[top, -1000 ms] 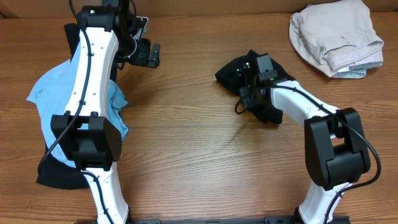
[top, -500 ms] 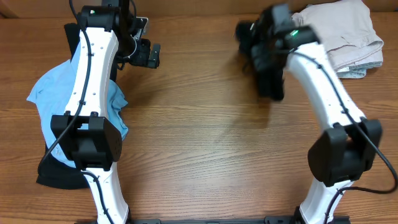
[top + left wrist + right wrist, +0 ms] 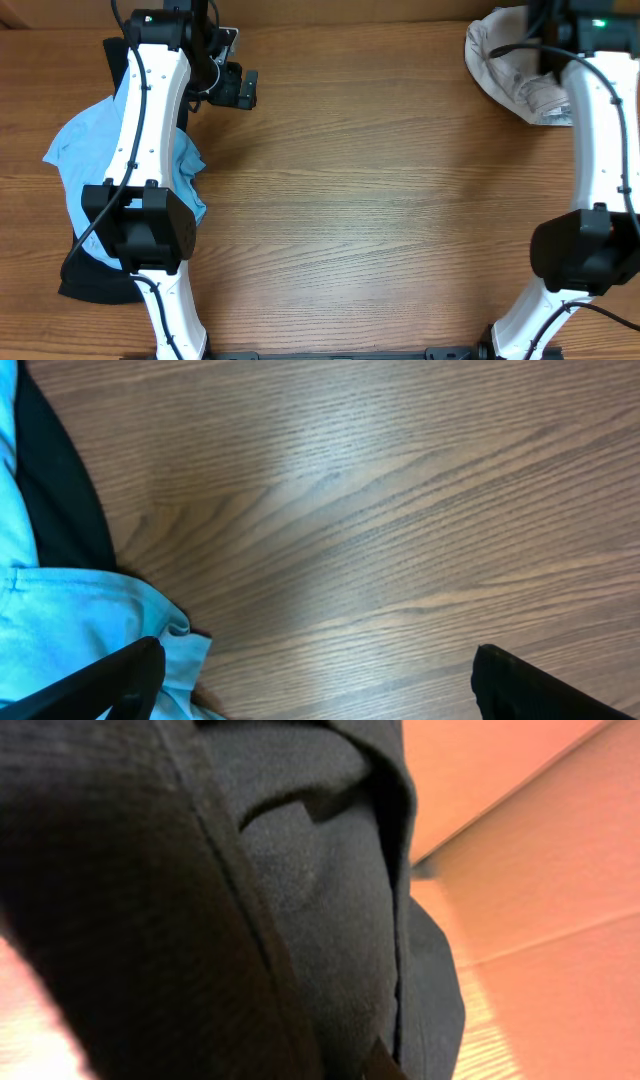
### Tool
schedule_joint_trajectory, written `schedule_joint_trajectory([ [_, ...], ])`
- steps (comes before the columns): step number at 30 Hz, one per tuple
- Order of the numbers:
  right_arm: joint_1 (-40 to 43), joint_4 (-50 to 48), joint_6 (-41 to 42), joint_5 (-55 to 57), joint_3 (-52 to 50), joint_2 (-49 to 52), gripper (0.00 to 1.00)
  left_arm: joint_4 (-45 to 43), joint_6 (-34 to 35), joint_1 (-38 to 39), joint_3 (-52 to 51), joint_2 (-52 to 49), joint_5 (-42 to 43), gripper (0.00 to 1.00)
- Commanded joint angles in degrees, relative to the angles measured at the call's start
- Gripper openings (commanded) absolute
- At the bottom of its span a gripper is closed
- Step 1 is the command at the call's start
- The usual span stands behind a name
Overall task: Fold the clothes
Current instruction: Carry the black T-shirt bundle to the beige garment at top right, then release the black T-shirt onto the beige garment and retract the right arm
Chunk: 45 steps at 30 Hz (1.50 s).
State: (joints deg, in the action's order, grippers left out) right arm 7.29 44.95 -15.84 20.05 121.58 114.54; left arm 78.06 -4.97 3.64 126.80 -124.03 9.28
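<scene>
Wood-grained brown surface (image 3: 350,200) is seen from overhead with garments at both ends. At the far right corner a crumpled pile of beige fabric clothes (image 3: 497,52) is laid on the surface, and the right claw (image 3: 550,30) is held directly above that pile, at the upper edge of the view. No fingers are shown in the right wrist view, which is filled by a black soft fabric garment (image 3: 300,920) bunched in thick folds close to the lens. The right claw is drawn together and clamped on this garment. Whether the garment touches the beige pile cannot be told. At the left side a rumpled light blue fabric garment (image 3: 70,150) is spread under the left arm (image 3: 150,130), and a second black fabric garment (image 3: 85,280) is laid partly beneath its near edge. The left claw (image 3: 243,88) is held over bare wood just beside the far end of the light blue garment. Its fingers (image 3: 130,675) are spread wide apart with nothing gripped, and light blue cloth is seen next to one of them in the left wrist view.
</scene>
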Motion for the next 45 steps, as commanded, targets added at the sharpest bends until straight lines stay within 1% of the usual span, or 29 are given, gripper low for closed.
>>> schedule_joint_trajectory([
  [1,2.54,-3.96,-3.39,3.08,1.84,3.76,0.04,-1.05,-0.09,-0.24,0.85,-0.37,0.87,1.00],
  [8,5.68,-10.23,-5.42,2.73,1.84,12.33,0.04,-3.39,1.36,-0.24,0.85,-0.37,0.87,1.00],
  [12,4.90,-9.97,-5.20,-0.26,1.81,14.67,0.04,-4.02,1.38,-0.24,0.85,-0.37,0.87,1.00],
  [15,3.06,-8.72,-5.22,-0.42,1.81,15.96,0.04,-4.24,1.42,-0.24,0.85,-0.37,0.87,1.00],
  [16,2.69,-8.07,-5.20,-0.42,1.81,16.13,0.06,-4.24,1.46,-0.24,0.85,-0.37,0.87,1.00],
  [18,1.49,-4.76,-4.57,-0.70,1.81,16.65,0.76,-4.20,2.01,-0.24,0.85,-0.37,0.87,1.00],
  [19,1.03,-3.76,-3.04,-0.66,1.81,16.65,0.94,-4.22,2.01,-0.24,0.85,-0.37,0.85,1.00],
  [20,0.66,-3.02,-1.73,-0.66,1.88,16.46,1.00,-4.24,2.01,-0.24,0.85,-0.37,0.85,1.00],
  [24,-0.85,0.35,2.40,-2.62,2.49,12.70,1.00,-4.59,1.99,-0.24,0.85,-0.37,0.83,1.00],
  [26,-1.62,5.18,5.51,-9.57,6.32,6.64,1.00,-4.59,1.99,-0.24,0.85,-0.37,0.83,1.00],
  [29,-1.60,11.13,8.04,-17.11,11.45,1.49,1.00,-4.00,1.99,-0.24,0.85,-0.37,0.83,1.00],
  [33,-1.60,18.56,8.41,-25.05,16.35,-5.90,1.00,-3.78,1.99,-0.24,0.85,-0.37,0.83,1.00],
  [39,-1.60,22.47,8.61,-34.45,16.87,-15.39,1.00,-3.78,1.99,-0.24,0.85,-0.37,0.83,1.00],
  [45,-1.60,22.71,8.61,-34.53,16.87,-19.19,1.00,-3.78,1.99,-0.24,0.85,-0.37,0.83,1.00],
])
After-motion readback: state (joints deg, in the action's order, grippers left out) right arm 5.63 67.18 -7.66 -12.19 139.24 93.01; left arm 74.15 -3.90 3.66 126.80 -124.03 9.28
